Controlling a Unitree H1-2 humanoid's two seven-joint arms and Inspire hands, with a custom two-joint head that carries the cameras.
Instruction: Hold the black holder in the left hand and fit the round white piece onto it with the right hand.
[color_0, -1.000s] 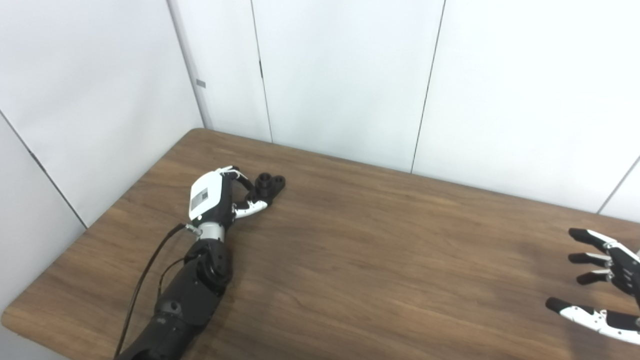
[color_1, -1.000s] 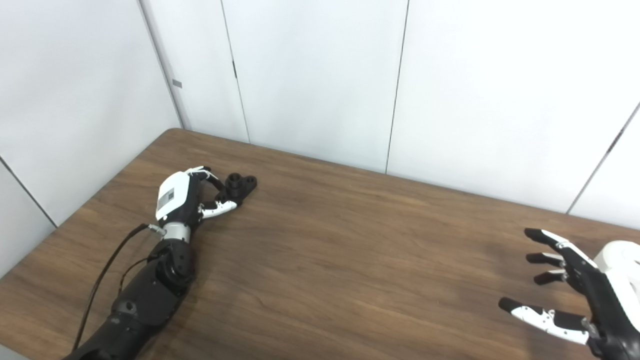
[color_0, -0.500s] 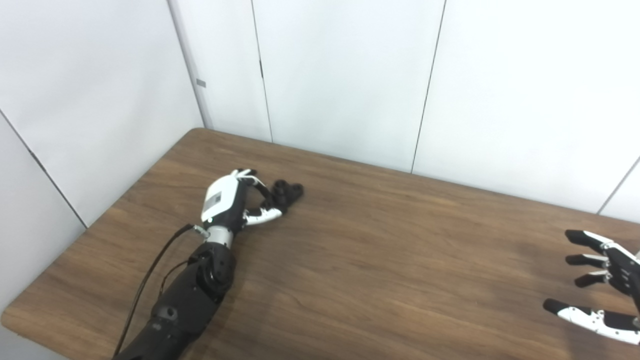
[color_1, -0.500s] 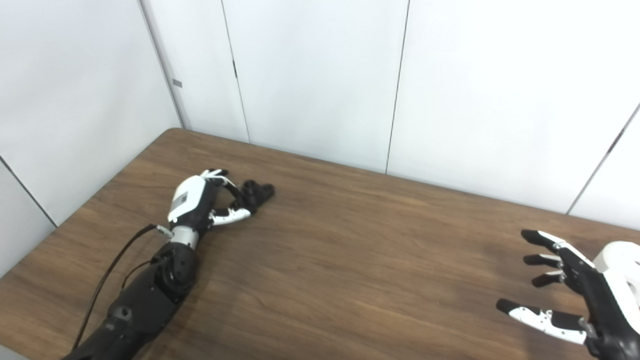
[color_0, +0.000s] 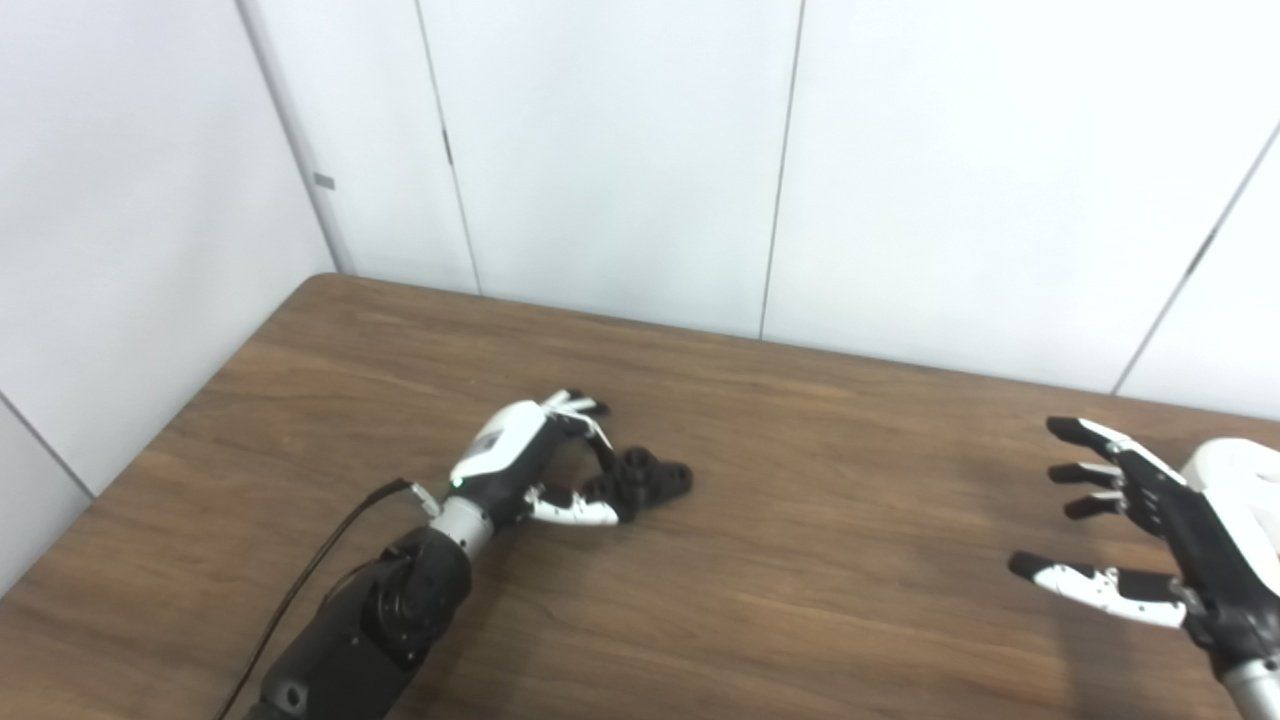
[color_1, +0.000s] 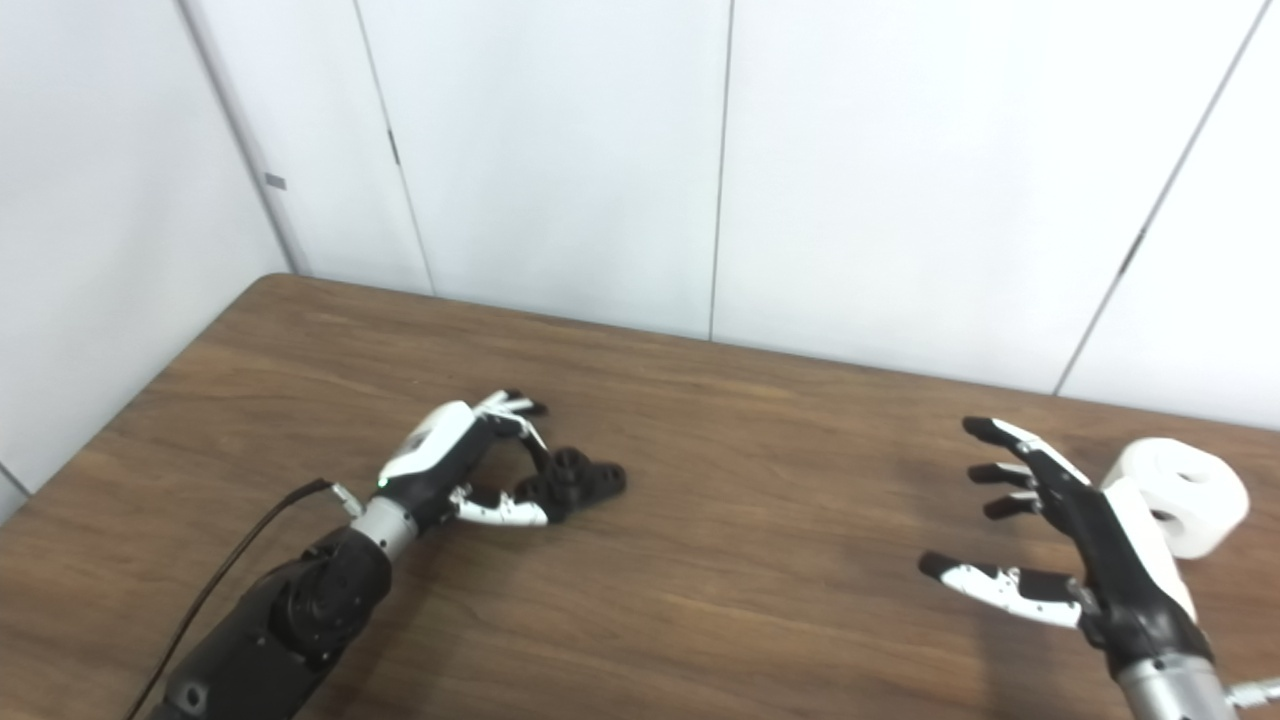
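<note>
**Left robot hand on the black holder, right robot hand open near the white piece**

White wall panels with thin vertical seams stand behind a dark wood-grain counter (color_1: 760, 560) whose far-left corner is rounded. Both arms come up from the near edge.

The left arm, black with a cable running along it, reaches in from the near-left and angles toward the middle of the counter. Its wrist lies low over the wood. The left robot hand (color_1: 455, 470) is turned with its white back up and to the left, and its fingers (color_1: 515, 405) curl over and down toward the black holder (color_1: 580, 480). The thumb, tipped in white, stretches along the near side of the holder. The holder sits between thumb and fingers, in the left half of the counter, roughly midway between the far and near edges. The hand is part open around its left end; whether the holder rests on the wood or is lifted just clear cannot be told. Round holes show in the holder's top.

The right arm rises from the near-right corner. The right robot hand (color_1: 1075, 545) is spread wide and holds nothing: its dark fingers fan out toward the left, and the thumb sticks out lower down, also leftward, well apart from the fingers. The palm faces left, above the counter.

The round white piece (color_1: 1185, 495) lies on the counter near the right edge, just behind the right robot hand and partly hidden by it, not in its grasp. It has a hole in its upper face.
</note>
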